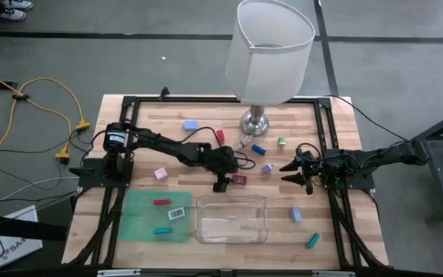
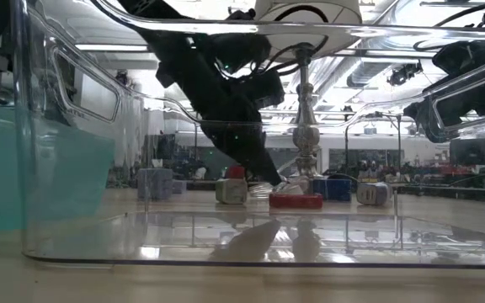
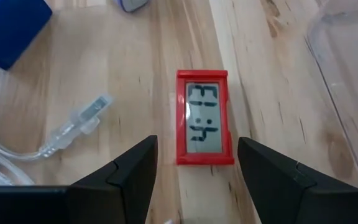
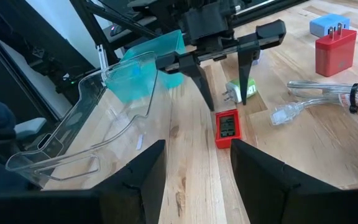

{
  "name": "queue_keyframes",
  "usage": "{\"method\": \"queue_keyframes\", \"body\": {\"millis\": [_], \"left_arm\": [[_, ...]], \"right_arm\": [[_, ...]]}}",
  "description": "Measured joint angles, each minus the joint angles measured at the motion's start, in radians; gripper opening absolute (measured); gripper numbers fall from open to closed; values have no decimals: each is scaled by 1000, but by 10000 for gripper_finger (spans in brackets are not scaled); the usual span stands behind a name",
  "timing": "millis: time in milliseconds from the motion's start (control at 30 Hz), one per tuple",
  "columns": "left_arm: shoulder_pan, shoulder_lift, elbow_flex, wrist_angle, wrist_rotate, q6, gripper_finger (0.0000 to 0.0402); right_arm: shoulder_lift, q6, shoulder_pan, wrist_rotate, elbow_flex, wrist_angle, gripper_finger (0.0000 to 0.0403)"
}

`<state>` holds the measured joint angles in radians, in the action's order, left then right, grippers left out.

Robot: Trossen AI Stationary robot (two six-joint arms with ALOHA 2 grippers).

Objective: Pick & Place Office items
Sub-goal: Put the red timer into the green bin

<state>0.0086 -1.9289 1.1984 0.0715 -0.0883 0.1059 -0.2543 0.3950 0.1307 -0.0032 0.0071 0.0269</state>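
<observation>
The office items are small coloured pieces scattered on the wooden table. A flat red piece with a grey display (image 3: 205,118) lies face up beside the clear tray's far edge (image 1: 239,179). My left gripper (image 3: 196,142) is open and hovers over it from above, one finger on either side, touching nothing; the right wrist view shows that gripper (image 4: 227,104) just above the red piece (image 4: 227,129). My right gripper (image 1: 287,171) waits open at the table's right, pointing left. A red, a white and a teal piece lie on the green mat (image 1: 141,223).
A clear plastic tray (image 1: 231,219) sits near the front edge, right of the mat. The white-shaded lamp (image 1: 269,50) stands on its silver base (image 1: 254,121) at the far side. A clear cable (image 3: 73,127), blue (image 1: 258,149), purple (image 1: 267,168) and pink (image 1: 160,174) pieces lie around.
</observation>
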Motion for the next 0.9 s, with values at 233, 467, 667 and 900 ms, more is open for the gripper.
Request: {"method": "queue_keyframes", "body": {"millis": [233, 467, 667, 900], "left_arm": [[-28, 0, 19, 19, 42, -9, 217], [-24, -49, 25, 0, 31, -39, 217], [-15, -68, 34, -5, 13, -44, 217], [-16, -80, 38, -9, 6, -54, 217]], "right_arm": [[0, 0, 0, 0, 0, 0, 166], [0, 0, 0, 0, 0, -1, 166], [0, 0, 0, 2, 0, 0, 166], [-2, 0, 0, 1, 0, 0, 166]]}}
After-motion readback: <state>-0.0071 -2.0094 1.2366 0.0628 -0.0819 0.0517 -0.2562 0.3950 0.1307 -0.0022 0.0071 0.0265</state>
